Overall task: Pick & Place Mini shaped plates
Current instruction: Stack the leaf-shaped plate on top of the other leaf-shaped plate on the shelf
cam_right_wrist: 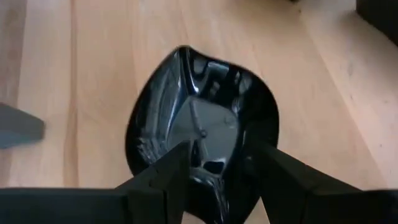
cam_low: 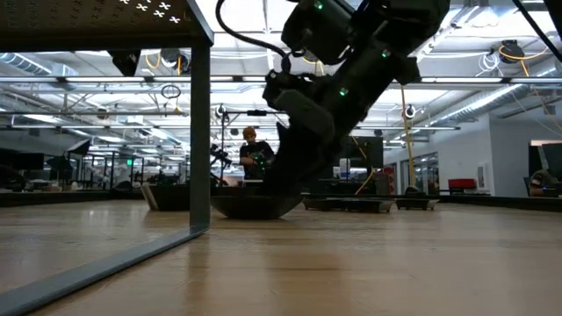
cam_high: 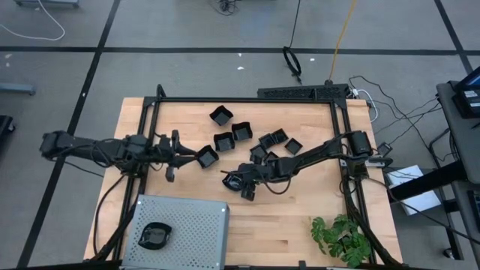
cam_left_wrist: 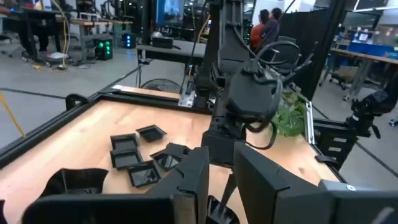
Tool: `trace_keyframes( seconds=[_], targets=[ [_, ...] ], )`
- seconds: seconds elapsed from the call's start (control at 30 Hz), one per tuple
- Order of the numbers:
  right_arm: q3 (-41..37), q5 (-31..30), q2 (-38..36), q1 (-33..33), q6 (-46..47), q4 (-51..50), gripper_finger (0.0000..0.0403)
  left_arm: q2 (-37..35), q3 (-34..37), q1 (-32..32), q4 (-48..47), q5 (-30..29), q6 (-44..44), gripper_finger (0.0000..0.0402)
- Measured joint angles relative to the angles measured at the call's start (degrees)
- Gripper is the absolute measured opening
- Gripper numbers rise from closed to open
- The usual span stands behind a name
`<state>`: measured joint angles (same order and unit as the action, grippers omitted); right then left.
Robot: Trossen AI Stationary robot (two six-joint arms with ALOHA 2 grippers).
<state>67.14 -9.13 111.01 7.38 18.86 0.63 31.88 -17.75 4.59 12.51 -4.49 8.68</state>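
Several glossy black mini plates [cam_high: 241,132] lie scattered on the wooden table's far middle. My right gripper [cam_high: 241,182] reaches in from the right and is part open over a rounded black plate [cam_right_wrist: 199,106], which also shows in the low view [cam_low: 255,207]. My left gripper [cam_high: 172,156] is open and empty, level above the table's left side. Just ahead of its fingers lies a square plate [cam_high: 207,156], also seen in the left wrist view [cam_left_wrist: 74,180]. One more plate [cam_high: 155,235] lies in the grey perforated tray [cam_high: 199,221]. My right gripper holds its two fingers apart at the rounded plate's near rim [cam_right_wrist: 217,177]. The fingers come slanting down from the table's right side. The plate's underside [cam_low: 255,215] rests on the table.
The perforated tray stands at the near left on a raised leg [cam_low: 200,132]. A black metal frame [cam_high: 247,100] runs around the table. A green plant [cam_high: 341,238] sits at the near right. Bare wood lies between the tray and the plant.
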Motion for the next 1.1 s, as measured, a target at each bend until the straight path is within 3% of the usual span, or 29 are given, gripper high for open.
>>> trace_keyframes(
  seconds=[0.1,0.27,0.47,1.1],
  targets=[
    [0.0,-1.2,-0.1,-0.8,-0.3,1.4,0.0157,0.0,0.0,-0.2,0.1,0.0,0.9,0.0079],
    [0.0,4.5,0.3,-2.6,-3.1,1.4,0.0157,0.0,0.0,-0.1,0.0,0.0,2.4,0.0079],
    [-0.1,4.6,1.5,-4.1,-4.8,2.2,0.0155,0.0,0.0,-0.1,-0.5,0.0,2.4,0.0079],
    [0.0,4.9,1.5,-4.7,-9.1,0.8,0.0061,0.0,0.0,-0.1,-0.3,-0.5,2.0,0.0079]
  ],
)
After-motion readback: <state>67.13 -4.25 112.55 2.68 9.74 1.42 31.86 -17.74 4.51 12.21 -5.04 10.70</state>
